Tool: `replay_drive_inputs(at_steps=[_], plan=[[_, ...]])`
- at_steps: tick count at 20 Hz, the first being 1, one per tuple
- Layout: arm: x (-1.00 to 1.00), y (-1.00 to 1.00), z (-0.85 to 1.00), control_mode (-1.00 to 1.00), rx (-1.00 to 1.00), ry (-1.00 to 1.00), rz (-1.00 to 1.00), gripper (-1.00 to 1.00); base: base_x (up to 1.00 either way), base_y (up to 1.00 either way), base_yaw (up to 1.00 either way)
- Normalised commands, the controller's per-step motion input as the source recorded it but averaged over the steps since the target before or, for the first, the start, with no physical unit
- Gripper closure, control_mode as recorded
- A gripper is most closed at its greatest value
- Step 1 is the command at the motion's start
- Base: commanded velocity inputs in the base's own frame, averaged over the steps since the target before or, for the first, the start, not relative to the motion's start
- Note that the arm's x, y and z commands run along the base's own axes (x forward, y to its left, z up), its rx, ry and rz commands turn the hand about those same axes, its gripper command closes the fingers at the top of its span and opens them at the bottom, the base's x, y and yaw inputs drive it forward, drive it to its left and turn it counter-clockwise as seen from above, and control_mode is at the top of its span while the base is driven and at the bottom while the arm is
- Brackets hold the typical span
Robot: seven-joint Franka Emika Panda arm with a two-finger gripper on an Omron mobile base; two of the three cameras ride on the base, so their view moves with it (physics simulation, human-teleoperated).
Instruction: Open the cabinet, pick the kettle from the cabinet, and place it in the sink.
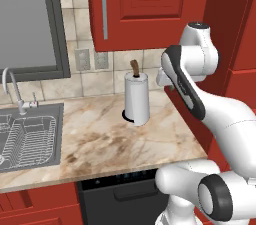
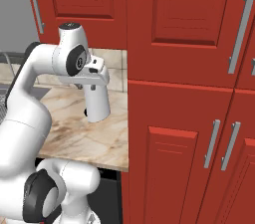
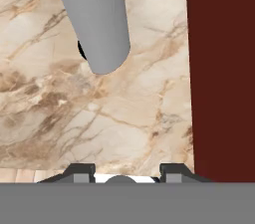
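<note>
No text, label, brand, number or sign can be read anywhere in these views. The red cabinet point(image 1: 145, 4) door, the paper-towel roll point(image 1: 136, 98) and the marble counter point(image 1: 115, 139) carry no lettering. The wall outlets point(image 1: 92, 60) at ten o'clock from the roll are blank too.

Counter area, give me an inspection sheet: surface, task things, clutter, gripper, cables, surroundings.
Surface: marble counter, bare in front.
Job's things: cabinet door shut; sink at left with a rack; kettle nothing seen.
Clutter: paper-towel roll upright near the backsplash.
Gripper: gripper above the counter, jaws apart, holding nothing.
Cables: nothing seen.
Surroundings: tall red cabinets right, window above the sink, wall outlets.
</note>
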Motion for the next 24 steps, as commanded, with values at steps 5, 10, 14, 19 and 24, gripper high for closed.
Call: replay_drive_inputs(at_steps=[5,10,14,19,24], plan=[[-0.02,-0.01,0.0,-1.0,0.01,0.0,0.0,-1.0,0.0,0.0,0.0],[-0.1,0.0,-0.01,-1.0,0.0,0.0,0.0,-1.0,0.0,0.0,0.0],[-0.2,0.04,0.01,-1.0,0.0,-0.11,0.0,-1.0,0.0,0.0,0.0],[-0.26,0.19,0.13,-1.0,-0.07,-0.34,0.0,-1.0,0.0,0.0,0.0],[-0.19,0.14,0.19,-1.0,-0.05,-0.19,-0.02,-1.0,0.0,0.0,0.0]])
